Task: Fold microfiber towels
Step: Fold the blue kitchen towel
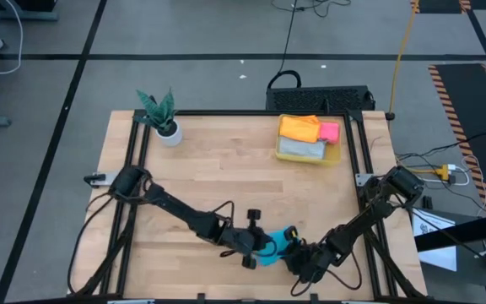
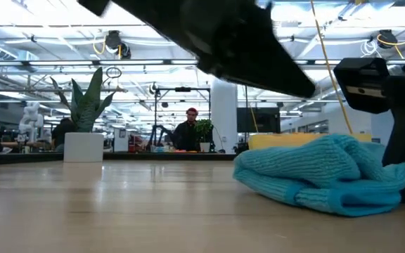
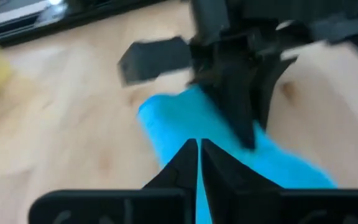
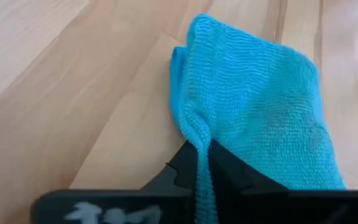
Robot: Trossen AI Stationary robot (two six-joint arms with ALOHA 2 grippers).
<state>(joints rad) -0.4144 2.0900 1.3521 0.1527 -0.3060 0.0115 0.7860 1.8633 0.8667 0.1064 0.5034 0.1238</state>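
A bright blue towel [image 1: 273, 247] lies bunched in a low heap [image 2: 322, 172] on the wooden table near its front edge. My left gripper [image 1: 258, 243] comes at it from the left and is shut, with blue cloth showing beyond its fingers [image 3: 197, 149]. My right gripper [image 1: 298, 256] comes from the right and is shut on the towel's near edge [image 4: 197, 146]. Orange [image 1: 298, 127], pink [image 1: 329, 131] and grey [image 1: 300, 149] towels lie in the bin at the back. My left gripper is shut and empty in the air above the blue towel [image 3: 198, 186]. The fingers slant down from the table's left. My right gripper pinches a gathered fold at the towel's edge [image 4: 197, 132] between its two fingers, slanting down from the table's right. The cloth puckers into the fingertips, and the rest of the towel [image 4: 253, 93] lies on the table beyond them.
A translucent yellow bin [image 1: 337, 157] stands at the table's back right. A small potted plant [image 1: 164, 118] stands at the back left. Bare wood lies across the table's middle and left. People and equipment show in the room behind the table.
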